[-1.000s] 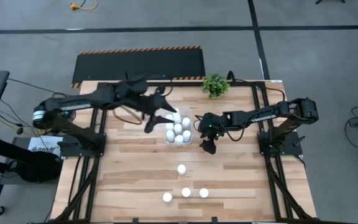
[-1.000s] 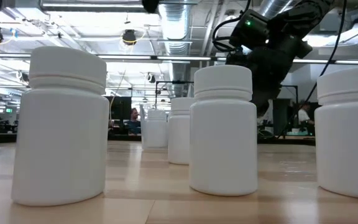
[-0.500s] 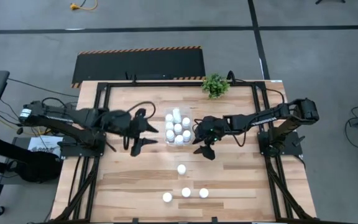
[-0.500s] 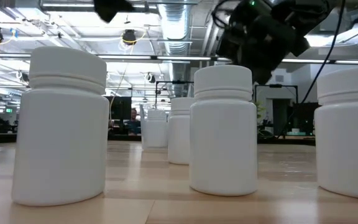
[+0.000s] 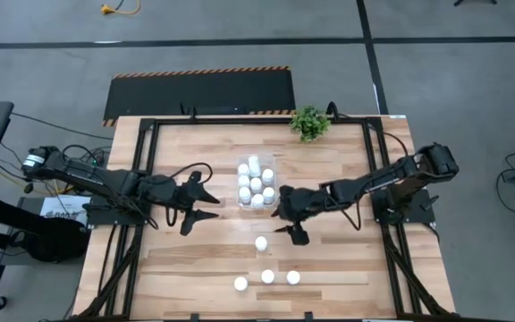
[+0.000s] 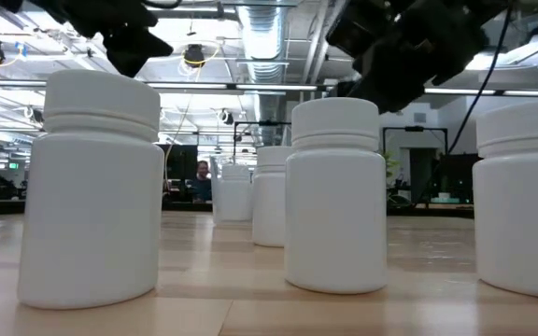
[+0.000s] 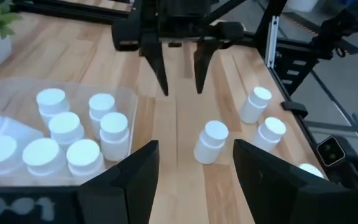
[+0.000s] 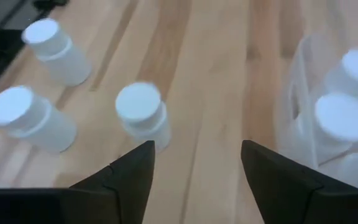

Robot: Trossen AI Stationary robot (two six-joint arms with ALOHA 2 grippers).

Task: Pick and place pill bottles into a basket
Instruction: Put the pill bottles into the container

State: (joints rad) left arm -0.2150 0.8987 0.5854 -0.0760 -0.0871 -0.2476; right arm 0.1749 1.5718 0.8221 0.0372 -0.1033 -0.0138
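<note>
Low in the overhead frame, four loose bottles stand upright on the bare wood of the worktop: three in a row near the bottom edge and one alone above them, at centre. Nothing lies between these and the arms. Just above and right of the lone one hangs the right pincer, its fingers spread and holding nothing; its wrist camera looks past those fingers at three of the loose bottles and at the basket's clear wall. Left of centre, the left pincer points toward the basket with its fingers parted and empty, well apart from it. At frame centre the basket, a clear rectangular tub, holds seven or so white bottles packed close, their round caps up. Each is a squat white cylinder with a ribbed-neck cap. Black rails frame the worktop. Farther up, at the upper right, stands a small green plant. Beyond it, off the worktop, lies a dark mat with a striped edge on the grey floor.
</note>
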